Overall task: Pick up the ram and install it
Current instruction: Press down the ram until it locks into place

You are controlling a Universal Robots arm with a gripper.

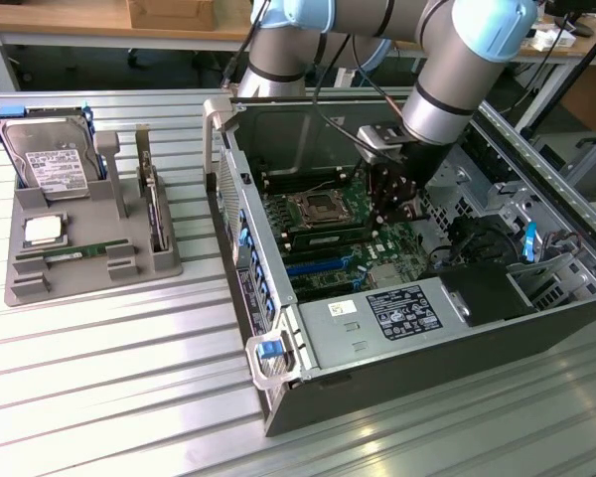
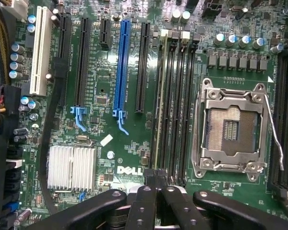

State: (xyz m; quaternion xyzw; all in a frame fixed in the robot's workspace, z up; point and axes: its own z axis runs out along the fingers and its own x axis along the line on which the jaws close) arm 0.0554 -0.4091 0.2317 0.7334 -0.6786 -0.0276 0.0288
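The grey parts tray [image 1: 40, 283] sits on the bench [image 1: 109, 388] at the exterior view's left. It carries a hard drive [image 1: 52, 159] standing at its far end, a square silver processor [image 1: 43, 231] in a shallow pocket, and a green ram stick [image 1: 77, 254] lying flat in a slot just in front of the processor.

The open computer case [image 1: 377, 388] lies on its side at the exterior view's right, its motherboard [image 2: 110, 86] facing up. On the board an empty processor socket [image 2: 230, 129] sits beside a bank of memory slots [image 2: 175, 96]; one slot nearest the expansion connectors holds a seated ram stick [image 2: 158, 105].

The gripper [image 2: 156, 178] hangs inside the case above the memory slots, its jaws closed together with nothing between them. The case walls, the drive cage [image 1: 536, 238] and the power supply [image 1: 377, 318] ring the board closely, leaving open room mainly from above. The bench between tray and case is bare ribbed metal.
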